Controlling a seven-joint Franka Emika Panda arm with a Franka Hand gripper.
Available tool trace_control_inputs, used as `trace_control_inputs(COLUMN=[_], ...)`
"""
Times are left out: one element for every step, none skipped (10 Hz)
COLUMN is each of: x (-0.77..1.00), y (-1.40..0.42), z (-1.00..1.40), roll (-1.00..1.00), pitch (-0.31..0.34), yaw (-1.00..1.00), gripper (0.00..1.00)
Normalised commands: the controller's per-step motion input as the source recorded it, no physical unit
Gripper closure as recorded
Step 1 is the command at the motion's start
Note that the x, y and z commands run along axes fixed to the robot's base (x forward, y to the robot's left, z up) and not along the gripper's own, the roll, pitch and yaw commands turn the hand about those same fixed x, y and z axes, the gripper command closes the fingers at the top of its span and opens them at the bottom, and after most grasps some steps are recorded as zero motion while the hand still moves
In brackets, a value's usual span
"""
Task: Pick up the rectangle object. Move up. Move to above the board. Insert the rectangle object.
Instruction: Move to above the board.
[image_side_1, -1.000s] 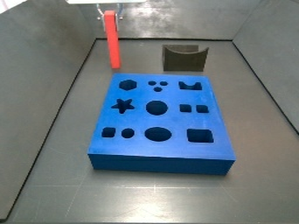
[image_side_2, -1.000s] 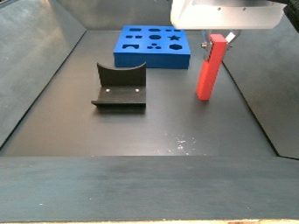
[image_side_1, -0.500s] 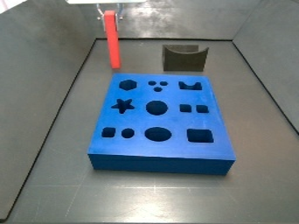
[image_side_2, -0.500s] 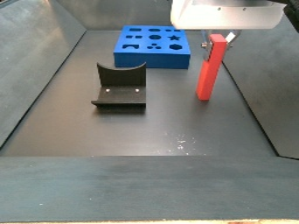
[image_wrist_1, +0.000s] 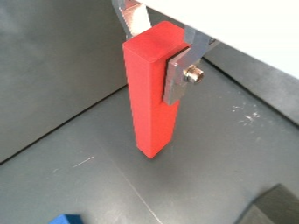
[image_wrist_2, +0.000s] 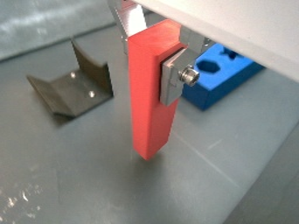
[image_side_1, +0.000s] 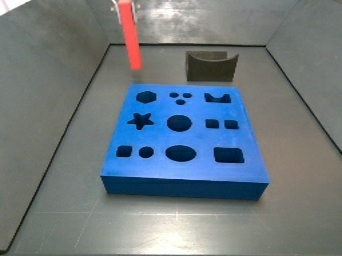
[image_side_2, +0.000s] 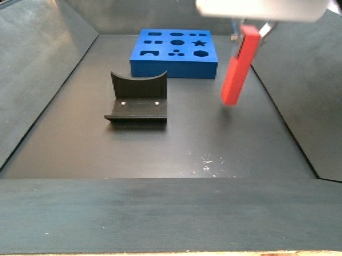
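The bar (image_side_1: 130, 38) has risen since the earlier frames; its lower end now hangs clear of the floor (image_side_2: 187, 140). The gripper (image_wrist_1: 158, 54), at the pen's far end beyond the board (image_side_1: 183, 135), is clamped on the bar's upper part, one finger (image_wrist_2: 173, 77) flat against its side. Lift-off appears underway; travel to the board remains.

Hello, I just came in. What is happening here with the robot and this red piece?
The gripper of the single arm is shut on the rectangle object, a red-orange bar held upright near its top end. In a side view the bar hangs just clear of the dark floor, so it looks lifted. The board, a blue slab with shaped holes, lies apart from it with nothing inserted. The fixture stands beside, untouched. Next step, probably: carry the bar to above the board.
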Motion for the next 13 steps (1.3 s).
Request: trace_control_inputs(x=[-0.06,-0.06,-0.05,-0.04,-0.03,-0.03,-0.02,-0.02,-0.02,0.39,0.40,0.42,0.43], y=[0.01,0.02,0.02,0.02,0.02,0.02,0.02,0.02,0.02,-1.00,-1.00,-1.00,-1.00], z=[1.00,1.00,0.84,0.73,0.62,0.51,0.38,0.28,0.21,0.45,0.44,0.44,0.44], roll=[0.00,0.02,0.05,0.06,0.08,0.09,0.09,0.08,0.08,0.37,0.36,0.32,0.23], pitch=[-0.019,0.020,0.047,0.062,0.071,0.079,0.085,0.085,0.085,0.722,0.699,0.601,0.496], yaw=[-0.02,-0.02,-0.01,0.00,0.01,0.02,0.02,0.02,0.02,-0.46,-0.40,-0.24,-0.17], gripper=[1.00,1.00,1.00,1.00,1.00,1.00,1.00,1.00,1.00,1.00,1.00,1.00,1.00])
